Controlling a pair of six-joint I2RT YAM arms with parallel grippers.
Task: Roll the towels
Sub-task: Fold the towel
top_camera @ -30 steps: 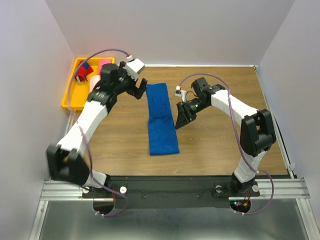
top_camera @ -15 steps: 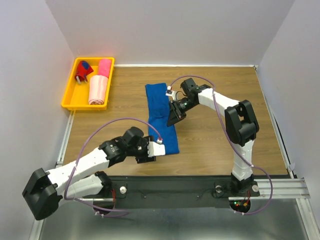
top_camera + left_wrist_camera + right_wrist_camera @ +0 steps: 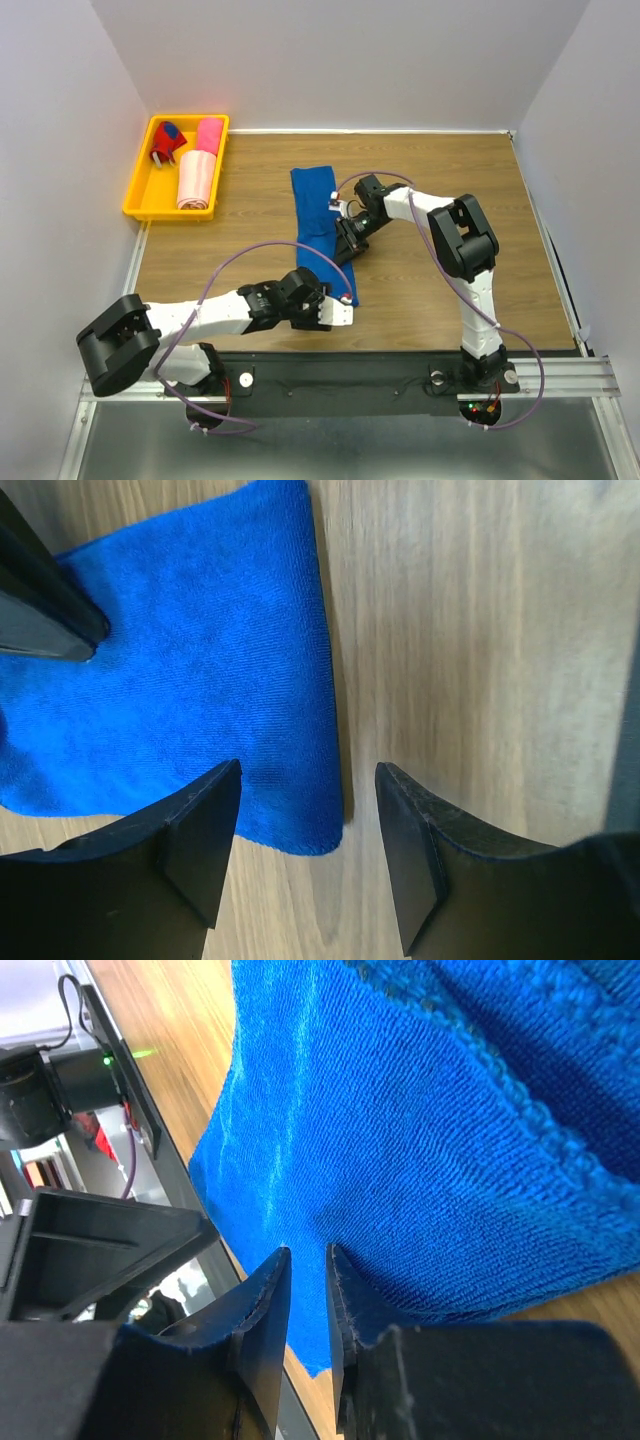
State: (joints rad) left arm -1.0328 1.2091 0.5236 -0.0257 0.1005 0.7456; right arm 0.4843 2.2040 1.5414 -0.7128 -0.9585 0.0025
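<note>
Towels are lying in two places on the wooden counter (image 3: 450, 290). The royal blue towel (image 3: 316, 222) is stretching flat down the middle, one short end pointing to the far edge and the other reaching toward the near edge. The left gripper (image 3: 308, 775) is poising over that near end with its fingers spread wide, straddling the towel's near short edge beside the left corner. The right gripper (image 3: 307, 1252) is bearing on the towel's right side about midway along, its fingers drawn almost together with only a thin slit between; whether any cloth is nipped there I cannot tell. The hot pink towel (image 3: 209, 134) and the pale pink towel (image 3: 197, 180) are resting in the yellow tray (image 3: 136, 190) by the far left corner.
</note>
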